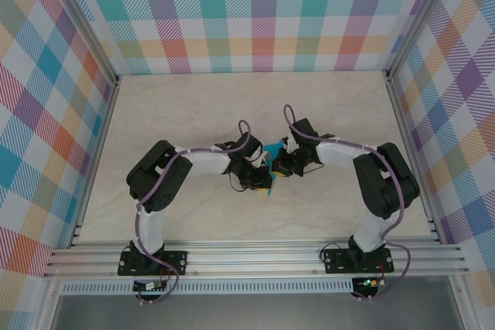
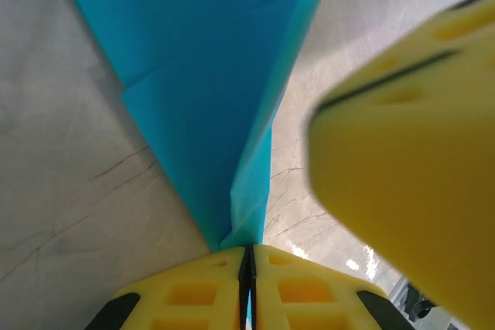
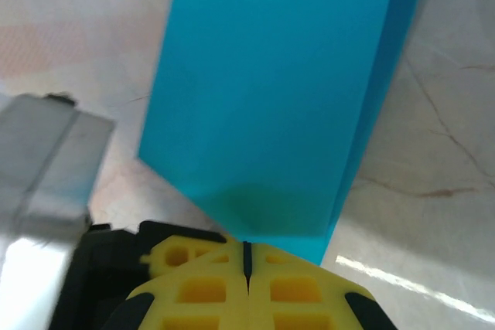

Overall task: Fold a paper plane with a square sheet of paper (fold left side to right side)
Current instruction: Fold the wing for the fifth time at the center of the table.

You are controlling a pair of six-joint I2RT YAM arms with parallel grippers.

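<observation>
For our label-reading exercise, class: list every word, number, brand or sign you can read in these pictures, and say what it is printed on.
No text can be read.
The turquoise paper is plain, the left fingers and right fingers carry no marks, and the checked walls and table show pattern alone.
Parts at the arm bases are too small to tell.

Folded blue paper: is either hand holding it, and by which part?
Both. The left hand is shut on the folded turquoise paper at its narrow tip; the right hand is shut on a folded edge.
</observation>
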